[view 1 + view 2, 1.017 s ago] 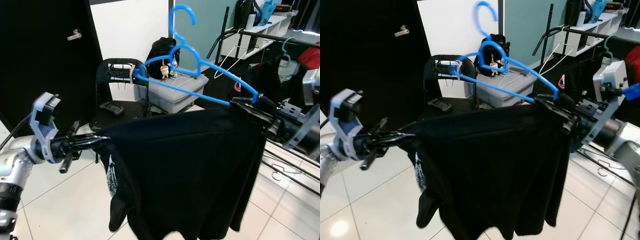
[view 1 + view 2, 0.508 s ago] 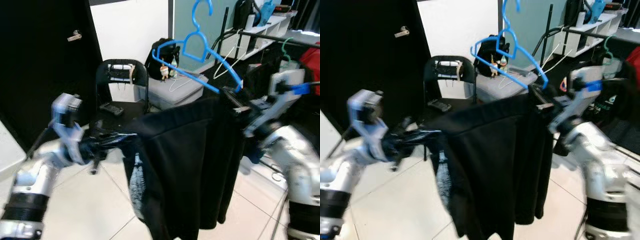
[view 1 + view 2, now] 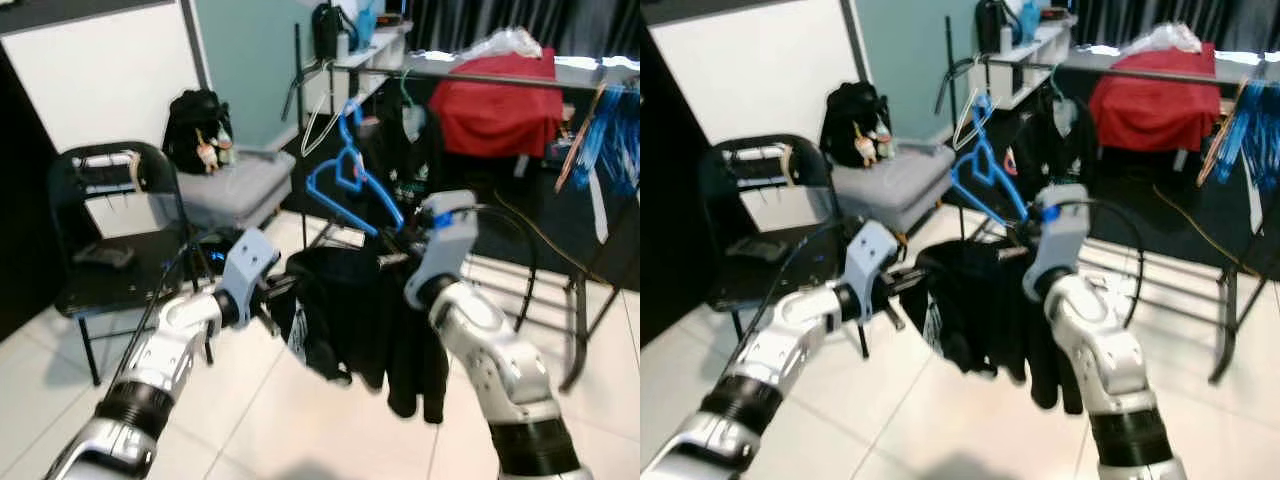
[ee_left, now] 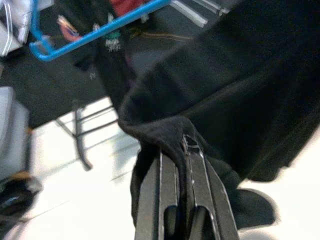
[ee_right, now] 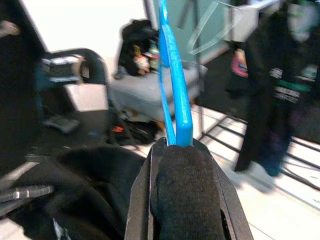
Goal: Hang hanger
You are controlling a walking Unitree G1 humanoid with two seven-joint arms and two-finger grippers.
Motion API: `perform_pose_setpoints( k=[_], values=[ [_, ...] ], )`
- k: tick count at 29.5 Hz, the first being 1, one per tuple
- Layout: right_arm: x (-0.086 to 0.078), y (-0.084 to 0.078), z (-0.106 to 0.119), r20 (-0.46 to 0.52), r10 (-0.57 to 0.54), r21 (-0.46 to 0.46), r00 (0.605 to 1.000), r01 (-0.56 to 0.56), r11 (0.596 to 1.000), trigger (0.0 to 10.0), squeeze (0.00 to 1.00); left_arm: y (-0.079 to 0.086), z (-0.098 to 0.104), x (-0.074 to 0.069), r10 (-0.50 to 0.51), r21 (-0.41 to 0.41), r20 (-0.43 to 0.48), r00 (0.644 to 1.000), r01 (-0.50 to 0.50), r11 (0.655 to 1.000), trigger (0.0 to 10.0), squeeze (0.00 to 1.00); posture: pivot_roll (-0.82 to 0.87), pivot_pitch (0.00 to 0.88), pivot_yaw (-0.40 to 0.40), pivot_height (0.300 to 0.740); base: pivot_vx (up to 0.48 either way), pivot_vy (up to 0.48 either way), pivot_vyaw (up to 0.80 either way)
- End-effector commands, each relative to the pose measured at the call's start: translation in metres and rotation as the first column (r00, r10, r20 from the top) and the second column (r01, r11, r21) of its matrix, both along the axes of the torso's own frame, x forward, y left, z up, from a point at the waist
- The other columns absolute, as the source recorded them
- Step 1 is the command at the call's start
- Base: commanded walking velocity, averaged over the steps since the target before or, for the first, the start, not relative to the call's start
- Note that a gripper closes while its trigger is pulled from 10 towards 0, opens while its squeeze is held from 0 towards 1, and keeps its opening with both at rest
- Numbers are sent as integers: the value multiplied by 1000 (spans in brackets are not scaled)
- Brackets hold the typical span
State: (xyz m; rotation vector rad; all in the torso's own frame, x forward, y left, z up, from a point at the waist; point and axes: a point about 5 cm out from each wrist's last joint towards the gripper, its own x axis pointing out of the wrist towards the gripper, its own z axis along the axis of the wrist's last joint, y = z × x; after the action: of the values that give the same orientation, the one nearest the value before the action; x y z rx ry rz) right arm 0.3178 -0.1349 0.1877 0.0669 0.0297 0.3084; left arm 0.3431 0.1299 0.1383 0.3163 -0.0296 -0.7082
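Two grippers are sharing one load at this moment, and the whole scene around them is looking different from a second ago: the black door and white wall that were filling the upper left of the frame are sliding out to the left edge, and a clothes rail [image 3: 500, 75] with a red cloth [image 3: 497, 112] draped over something behind it is now showing across the upper right. That wholesale shift is reading as the camera turning, so the robot is judged to be swinging round toward the rail.

The blue hanger [image 3: 352, 190] is standing near the centre of the left eye view, its hook pointing up and its far end pinched in the right gripper [image 5: 181, 150], whose fingers are closing on the hanger through a fold of cloth. The black garment [image 3: 365, 320] is drooping below it in a bunched mass, far narrower than the broad spread it was showing a second ago. The left gripper [image 4: 180, 165] is clamping narrowly on a fold of that garment, just left of centre.

A black chair [image 3: 100, 240] is sitting at the left of the frame, and a grey bin [image 3: 235, 190] beyond it.

For the task, facing the rail is progress, but the hook is hanging well apart from it, so the approach and hook-over are not yet done.
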Motion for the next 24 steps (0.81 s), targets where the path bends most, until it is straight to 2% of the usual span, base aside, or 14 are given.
perform_pose_setpoints(
  k=[1,3,7,13,24],
  values=[
    [-1,7,4,20,16,-8,1000,-16,1000,10000,0,5,6,4,33,39,59,998,-35,999,10000,0,-172,0,56,740,0,0,-800],
    [-3,14,1,13,38,-24,999,-38,999,10000,0,12,6,8,81,95,117,990,-93,991,10000,0,-173,0,57,740,0,0,-800],
    [-4,23,-1,10,72,-44,997,-71,997,10000,0,19,10,13,117,119,166,979,-137,983,10000,0,-174,0,56,740,0,0,-800],
    [-14,46,-3,-9,226,-100,974,-226,969,10000,0,13,22,13,48,104,244,969,-75,992,10000,0,-178,0,56,740,0,0,-800],
    [-23,55,4,-6,331,-108,943,-330,938,10000,0,18,39,22,54,134,364,930,-109,985,10000,0,-191,0,60,740,0,0,-800]
  ],
)
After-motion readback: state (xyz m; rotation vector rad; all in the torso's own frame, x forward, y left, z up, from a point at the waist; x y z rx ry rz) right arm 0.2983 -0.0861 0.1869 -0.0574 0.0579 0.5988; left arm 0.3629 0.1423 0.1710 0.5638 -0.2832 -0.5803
